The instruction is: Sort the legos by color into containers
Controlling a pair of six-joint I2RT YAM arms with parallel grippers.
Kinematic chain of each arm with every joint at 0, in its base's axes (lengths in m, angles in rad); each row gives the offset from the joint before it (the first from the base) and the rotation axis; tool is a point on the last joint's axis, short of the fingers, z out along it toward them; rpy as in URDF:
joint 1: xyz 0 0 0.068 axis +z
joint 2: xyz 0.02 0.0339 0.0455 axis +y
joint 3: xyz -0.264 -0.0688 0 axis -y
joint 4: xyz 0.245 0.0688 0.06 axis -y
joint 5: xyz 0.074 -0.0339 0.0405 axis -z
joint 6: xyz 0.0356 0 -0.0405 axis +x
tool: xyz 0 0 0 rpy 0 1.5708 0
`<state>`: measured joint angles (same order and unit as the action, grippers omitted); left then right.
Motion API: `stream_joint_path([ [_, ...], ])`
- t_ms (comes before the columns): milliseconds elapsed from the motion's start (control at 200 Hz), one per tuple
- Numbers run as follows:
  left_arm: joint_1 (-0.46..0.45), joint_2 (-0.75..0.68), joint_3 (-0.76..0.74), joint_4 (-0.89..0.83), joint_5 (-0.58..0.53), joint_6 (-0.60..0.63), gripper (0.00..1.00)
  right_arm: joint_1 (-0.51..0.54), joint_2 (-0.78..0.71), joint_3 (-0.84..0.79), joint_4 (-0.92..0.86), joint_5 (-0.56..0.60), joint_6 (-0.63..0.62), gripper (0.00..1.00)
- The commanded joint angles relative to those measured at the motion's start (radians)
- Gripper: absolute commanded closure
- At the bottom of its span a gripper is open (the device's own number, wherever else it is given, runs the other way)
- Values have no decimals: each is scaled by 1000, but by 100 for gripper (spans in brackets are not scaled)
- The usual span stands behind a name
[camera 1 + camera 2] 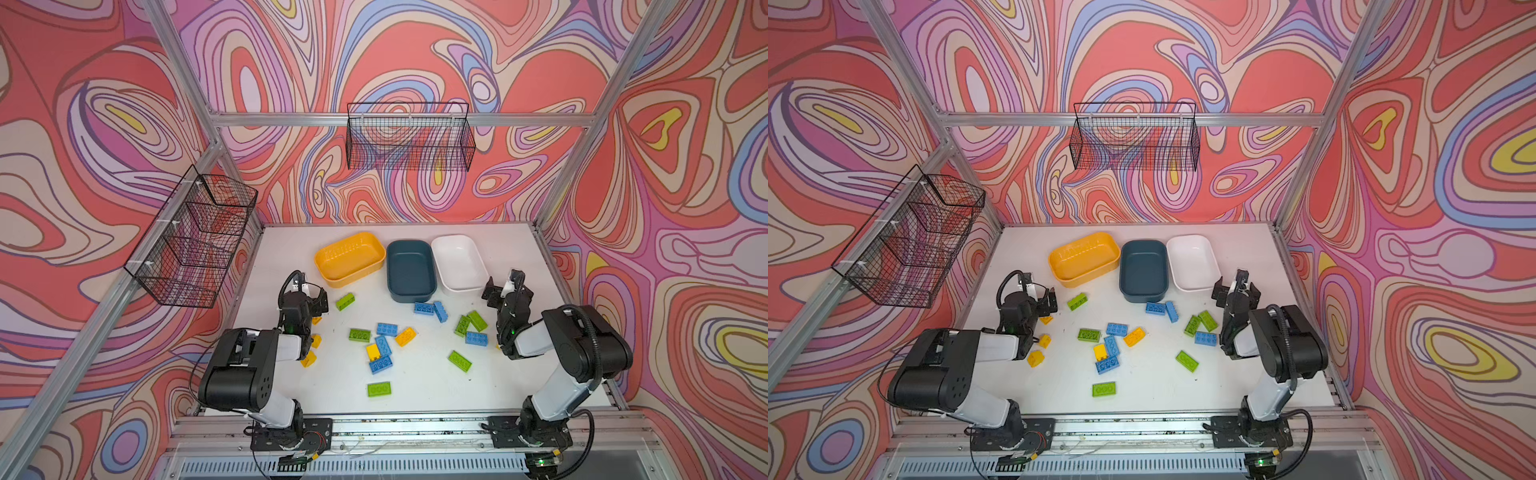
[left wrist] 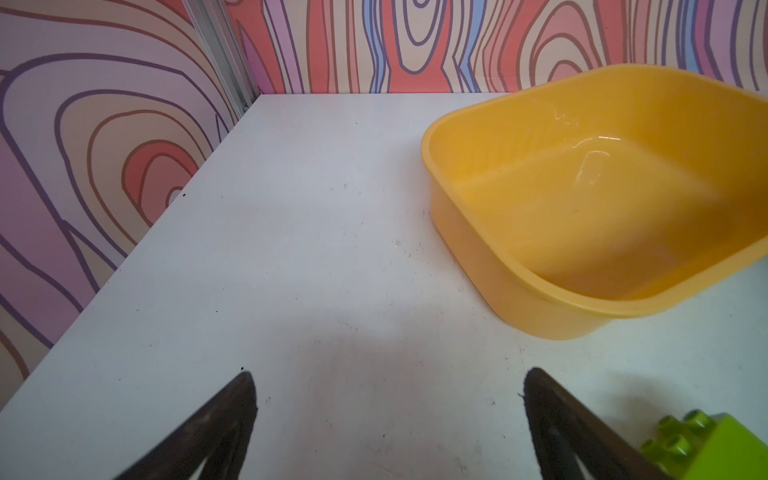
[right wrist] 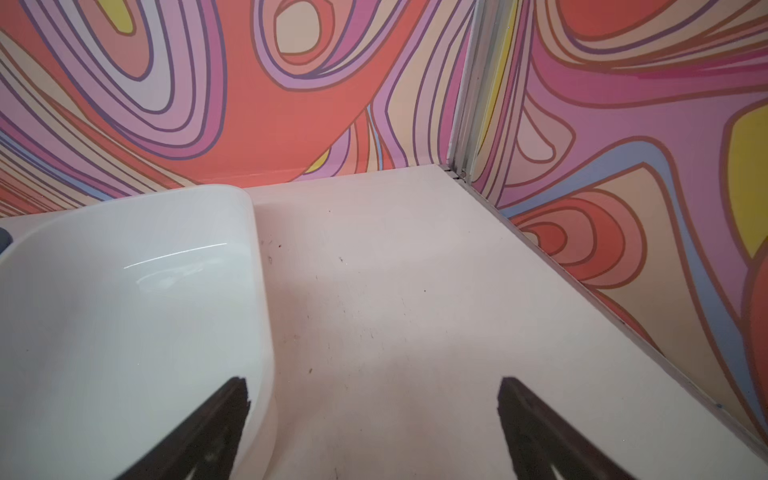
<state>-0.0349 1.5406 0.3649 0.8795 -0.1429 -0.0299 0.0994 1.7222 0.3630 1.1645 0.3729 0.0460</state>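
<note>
**Q:** Panel (a), containers: where do they stand?

**A:** In a row at the far side of the table; yellow tub at left, set askew; teal tub in the middle; white tub at right, close against the teal one.

**Q:** Panel (b): where are the legos?

**A:** All on the table in front of the tubs, outside them; a green brick lies near the yellow tub; two blue bricks touch end to side just before the teal tub; a green pair lies side by side, with another blue brick just below it, near the right arm; small yellow bricks are partly hidden by the left arm; a mixed cluster lies mid-table.

**Q:** Panel (c): what is the state of each end effector?

**A:** Left gripper: jaws spread wide, holding nothing, over bare table near a corner of the yellow tub; the green brick lies just beside one finger. Right gripper: jaws spread wide, holding nothing; one finger over a corner of the white tub, the other over bare table.
</note>
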Motion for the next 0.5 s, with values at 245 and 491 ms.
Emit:
stream_joint_path([
  [245, -2, 3, 11, 18, -7, 9, 0, -2, -9, 8, 11, -6, -2, 2],
  [491, 6, 0, 10, 16, 12, 8, 0, -2, -9, 8, 9, -8, 0, 2],
])
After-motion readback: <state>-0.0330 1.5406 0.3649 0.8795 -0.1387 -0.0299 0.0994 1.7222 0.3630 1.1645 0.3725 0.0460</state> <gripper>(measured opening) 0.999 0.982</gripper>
